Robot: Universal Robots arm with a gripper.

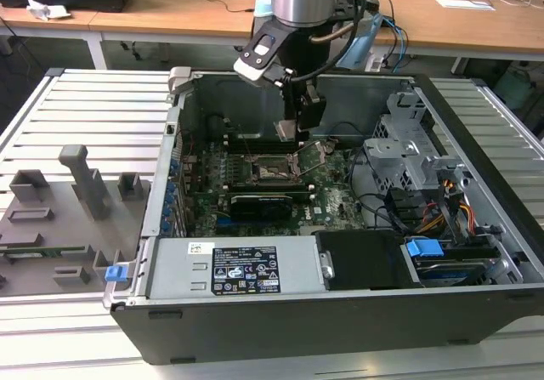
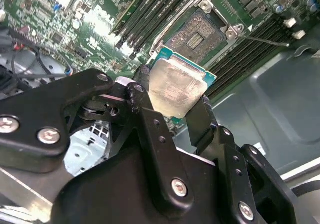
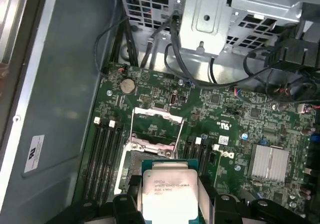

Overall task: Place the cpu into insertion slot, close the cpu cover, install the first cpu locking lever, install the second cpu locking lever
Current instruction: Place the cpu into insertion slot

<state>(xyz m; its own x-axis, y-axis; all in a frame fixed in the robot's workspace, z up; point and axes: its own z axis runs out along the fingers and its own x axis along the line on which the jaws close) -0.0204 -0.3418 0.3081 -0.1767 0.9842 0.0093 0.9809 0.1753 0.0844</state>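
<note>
My gripper (image 1: 289,130) is shut on the cpu (image 2: 175,88), a flat square chip with a pale silvery top, held by two opposite edges between black fingers (image 2: 202,119). In the first wrist view the cpu (image 3: 167,191) hangs just short of the socket area. The insertion slot (image 2: 196,33) lies open on the green motherboard, its grey pin field bare inside a metal rim. In the exterior view the cpu hangs a little above and behind the insertion slot (image 1: 274,170). The cpu cover (image 3: 150,113), a silvery frame with a cut-out centre, is swung open beside the slot.
Black memory slots (image 2: 150,13) flank the socket on both sides. A long black expansion card (image 1: 268,203) lies in front of it, a power supply (image 1: 229,269) nearer still. The drive cage (image 1: 412,155) and cables (image 1: 442,214) fill the exterior view's right; a grey fixture tray (image 1: 59,201) lies outside the case.
</note>
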